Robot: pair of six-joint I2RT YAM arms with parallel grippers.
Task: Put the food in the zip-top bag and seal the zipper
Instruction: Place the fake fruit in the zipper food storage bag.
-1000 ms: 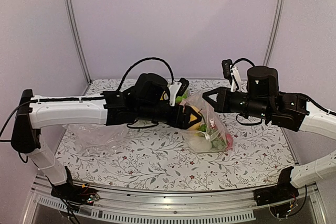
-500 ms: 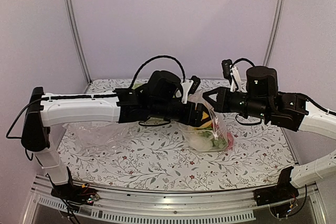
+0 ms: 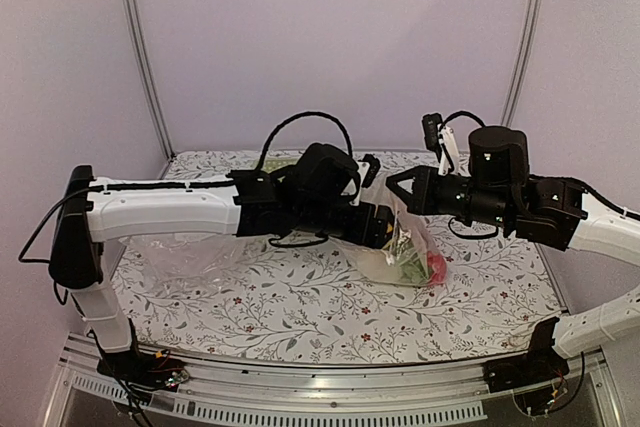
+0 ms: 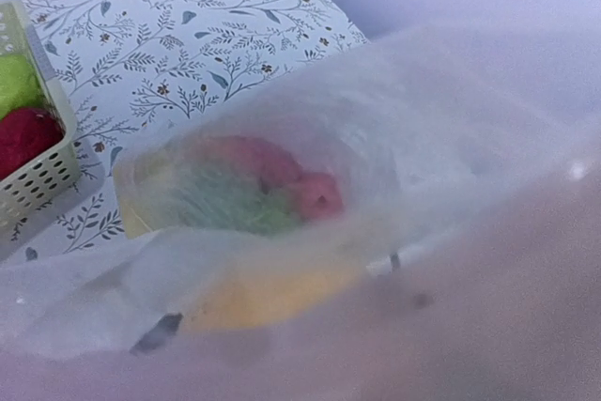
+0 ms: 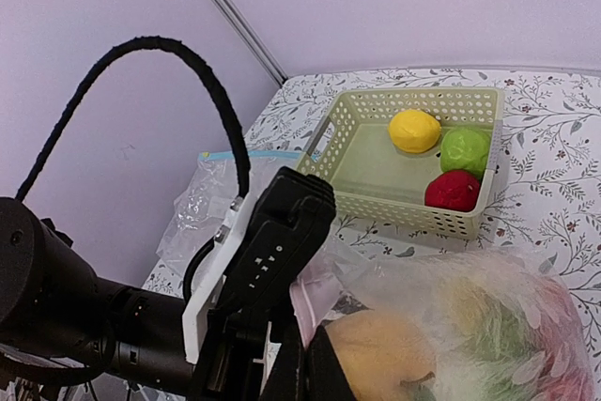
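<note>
While the zip-top bag [image 3: 408, 247] is being held up by its mouth by the right gripper alone, the loading step is judged to be in hand.

**Top external view.** The left gripper [image 3: 385, 224] is being reached into the bag's mouth from 9 o'clock. Whether its jaws are parted or together cannot be told, as they are being hidden by wrist and film. The right gripper [image 3: 393, 187] is being held at the bag's top corner. The food [image 3: 418, 265] is being carried in the bag's belly, at 5 o'clock of both grippers, low over the table [image 3: 280, 307]. A second bag [image 3: 175, 252] is being shown lying flat at 9 o'clock.

**Left wrist view.** The lens is being veiled by the bag's film. Red, green and yellow pieces are being seen through it at centre, and a basket [image 4: 42, 176] is being shown at 9 o'clock.

**Right wrist view.** The right fingers are being shown drawn together at 6 o'clock, seemingly pinching the film just below the zipper [image 5: 308, 300]. A lemon [image 5: 414, 130], a green fruit [image 5: 465, 149] and a red apple [image 5: 453, 191] are being shown in the basket at 1 o'clock, well apart from both grippers.

The later sealing is judged to call for one end of the pink strip being anchored while the other gripper is being drawn along it. The basket pieces may need loading first.
</note>
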